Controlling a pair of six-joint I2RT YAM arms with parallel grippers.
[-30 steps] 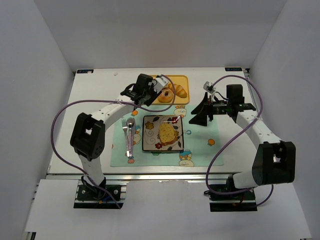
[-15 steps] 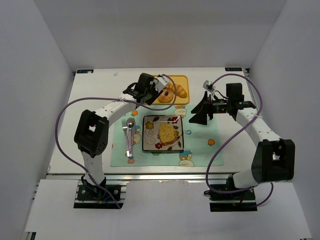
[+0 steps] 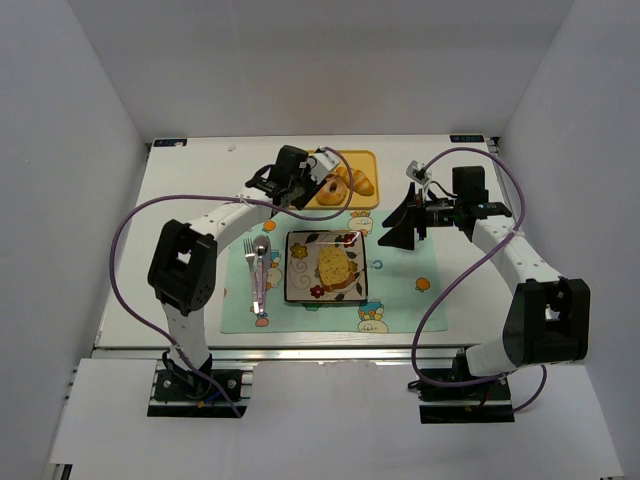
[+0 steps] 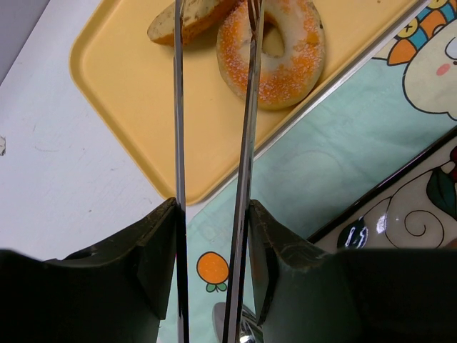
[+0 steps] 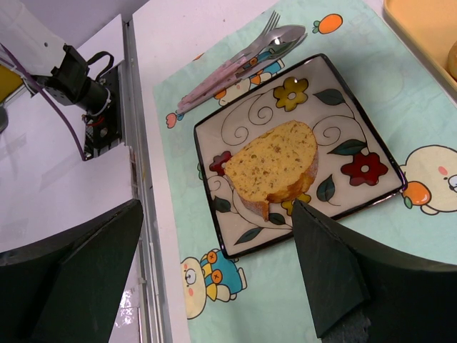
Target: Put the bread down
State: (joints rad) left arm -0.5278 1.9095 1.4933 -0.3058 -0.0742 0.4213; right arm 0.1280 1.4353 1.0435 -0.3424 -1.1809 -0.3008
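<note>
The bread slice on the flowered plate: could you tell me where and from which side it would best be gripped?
Probably across its narrower width, pinching the two long crust edges of the bread slice, coming straight down from above. It lies flat on the plate, whose rim surrounds it, so a sideways approach looks awkward.

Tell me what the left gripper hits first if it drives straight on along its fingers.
The sugared ring doughnut on the yellow tray, with the brown-crusted piece further along beyond it. The left gripper lines up on both; its tips leave the picture, so contact is unclear.
</note>
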